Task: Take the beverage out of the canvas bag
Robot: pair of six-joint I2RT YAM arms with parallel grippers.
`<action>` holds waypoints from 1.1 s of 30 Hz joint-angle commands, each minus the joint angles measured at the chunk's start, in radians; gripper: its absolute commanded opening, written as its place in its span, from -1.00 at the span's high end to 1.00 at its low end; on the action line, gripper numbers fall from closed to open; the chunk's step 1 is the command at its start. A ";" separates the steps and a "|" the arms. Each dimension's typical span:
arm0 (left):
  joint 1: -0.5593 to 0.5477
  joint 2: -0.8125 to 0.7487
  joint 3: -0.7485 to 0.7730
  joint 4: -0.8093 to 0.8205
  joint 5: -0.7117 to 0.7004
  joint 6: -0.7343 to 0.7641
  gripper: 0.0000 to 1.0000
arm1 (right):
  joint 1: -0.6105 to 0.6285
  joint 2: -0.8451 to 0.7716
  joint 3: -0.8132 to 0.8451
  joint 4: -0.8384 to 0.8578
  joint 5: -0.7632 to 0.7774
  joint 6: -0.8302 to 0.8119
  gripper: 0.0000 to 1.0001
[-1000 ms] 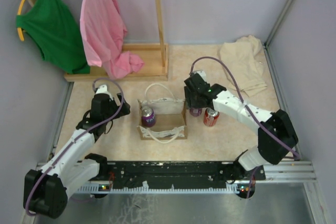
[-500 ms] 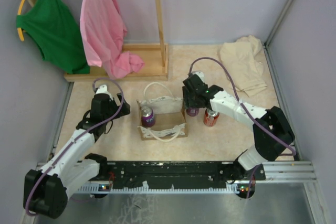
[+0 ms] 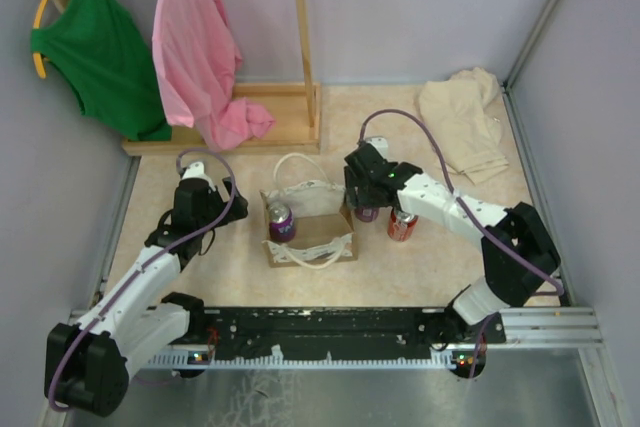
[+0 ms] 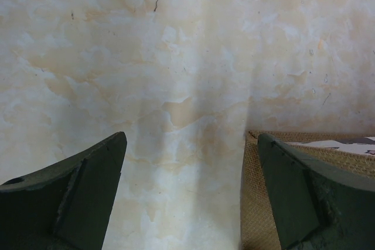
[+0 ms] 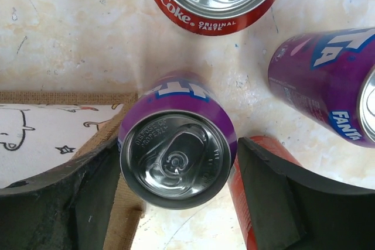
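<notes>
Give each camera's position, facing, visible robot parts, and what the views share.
Top external: above and behind the bases, looking down at the table; both arms show.
Left wrist: on the left arm, facing down at the table; its open jaws fill the bottom corners.
Right wrist: on the right arm, straight down onto a purple can; jaws flank it.
Shared: all three show the canvas bag.
</notes>
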 commanded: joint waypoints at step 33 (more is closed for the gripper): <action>-0.003 -0.033 0.010 -0.014 -0.011 0.001 -0.99 | 0.329 -0.074 0.354 0.031 0.016 -0.074 -0.30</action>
